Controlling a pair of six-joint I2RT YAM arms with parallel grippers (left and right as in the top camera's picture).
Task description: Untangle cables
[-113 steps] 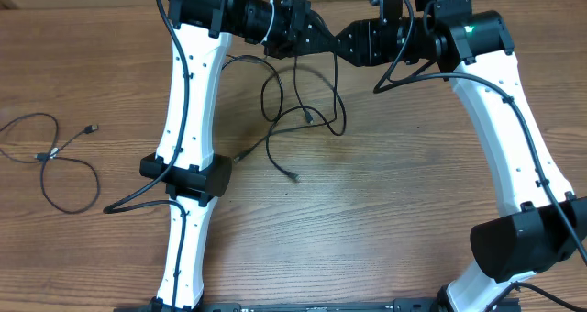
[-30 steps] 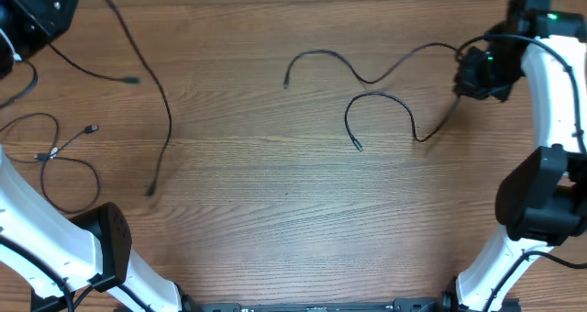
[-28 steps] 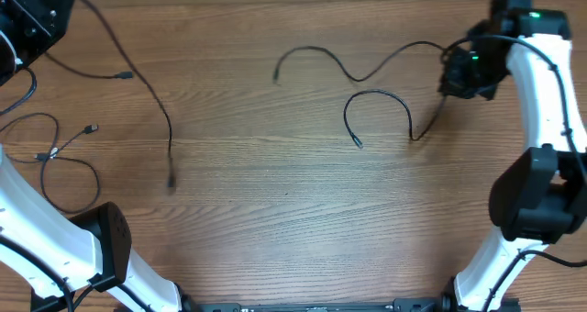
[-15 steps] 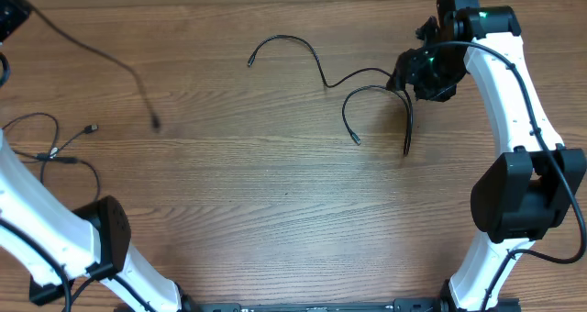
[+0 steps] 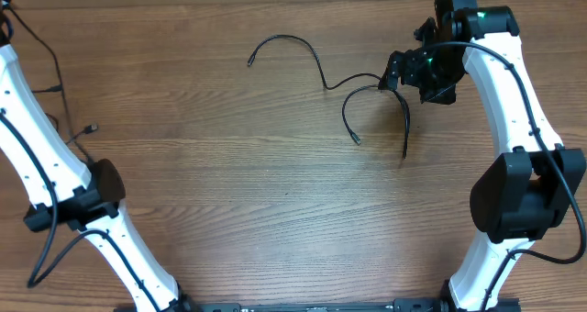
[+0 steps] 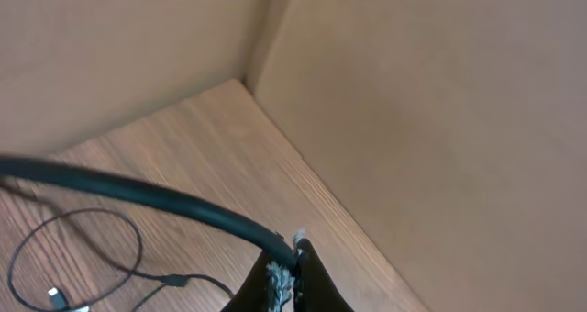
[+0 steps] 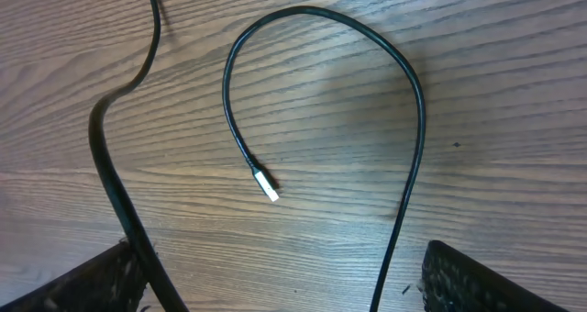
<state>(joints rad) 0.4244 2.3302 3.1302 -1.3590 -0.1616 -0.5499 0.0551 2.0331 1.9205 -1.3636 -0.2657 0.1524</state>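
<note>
Right gripper (image 7: 289, 268) spread wide over looped cable (image 7: 422, 119) — holding nothing; left gripper (image 6: 286, 268) clamped on second cable (image 6: 138, 195)

From here I see the left pincer (image 6: 286, 283) clamped on a black cable (image 6: 138, 192); a second cable (image 6: 139, 246) lies looped on the surface (image 6: 229, 138), short of its corner.

A wood-grain table (image 5: 229, 220) fills the overhead frame. In the left wrist view, plain tan walls (image 6: 440, 110) meet upper centre.
</note>
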